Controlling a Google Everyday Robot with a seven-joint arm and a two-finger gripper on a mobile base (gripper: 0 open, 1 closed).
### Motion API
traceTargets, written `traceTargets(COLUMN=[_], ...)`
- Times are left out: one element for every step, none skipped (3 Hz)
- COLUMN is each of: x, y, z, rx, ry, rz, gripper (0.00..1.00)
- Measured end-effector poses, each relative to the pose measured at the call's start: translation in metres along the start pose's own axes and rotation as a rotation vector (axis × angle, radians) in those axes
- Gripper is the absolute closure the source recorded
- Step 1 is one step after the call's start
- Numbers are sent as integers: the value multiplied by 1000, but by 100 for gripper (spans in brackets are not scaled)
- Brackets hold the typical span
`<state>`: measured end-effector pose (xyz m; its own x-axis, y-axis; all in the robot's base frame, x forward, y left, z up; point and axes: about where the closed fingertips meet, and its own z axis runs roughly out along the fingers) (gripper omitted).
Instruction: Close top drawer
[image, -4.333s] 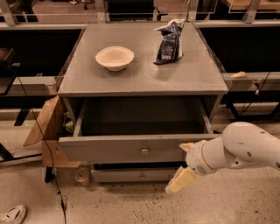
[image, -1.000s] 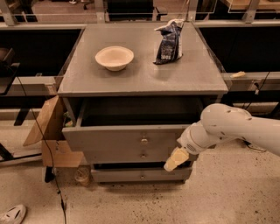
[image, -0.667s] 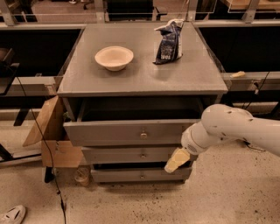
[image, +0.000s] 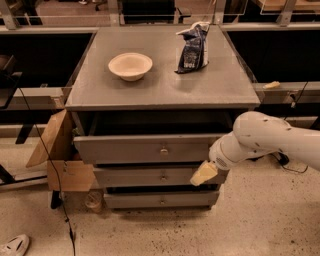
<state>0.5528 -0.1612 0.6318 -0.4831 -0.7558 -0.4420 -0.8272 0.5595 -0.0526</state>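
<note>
I am at the closing push, and it is not finished. The top drawer (image: 125, 149) stands partly out of the cabinet (image: 165, 92). Its grey front sits forward of the cabinet's top edge, and a dark strip of its inside shows between the two. Its small metal knob (image: 163, 149) is at the middle of the cabinet's width.

My gripper (image: 204, 173) is at the cabinet's front right corner. It sits lower than the top drawer's front, about level with the middle drawer (image: 150, 177), and points down and towards the cabinet's middle. I cannot tell whether it is open or closed, and it holds nothing that I can see. My wrist (image: 227, 152) is beside the right end of the top drawer's front. I cannot tell whether either one is touching it.

The next move, as I judge it, is a steady, level push on the top drawer's front, straight towards the cabinet's back, until the front sits flush. From this far out at the cabinet's right side the drawer could skew, so I would push nearer the cabinet's middle. I would also keep clear of the middle drawer.
</note>
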Motion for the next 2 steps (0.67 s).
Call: traceTargets(x=[-5,-12], y=[-8,-13], z=[-3,-4], rx=[8,17], ry=[-1,-8], rz=[11,11], gripper=[42,65])
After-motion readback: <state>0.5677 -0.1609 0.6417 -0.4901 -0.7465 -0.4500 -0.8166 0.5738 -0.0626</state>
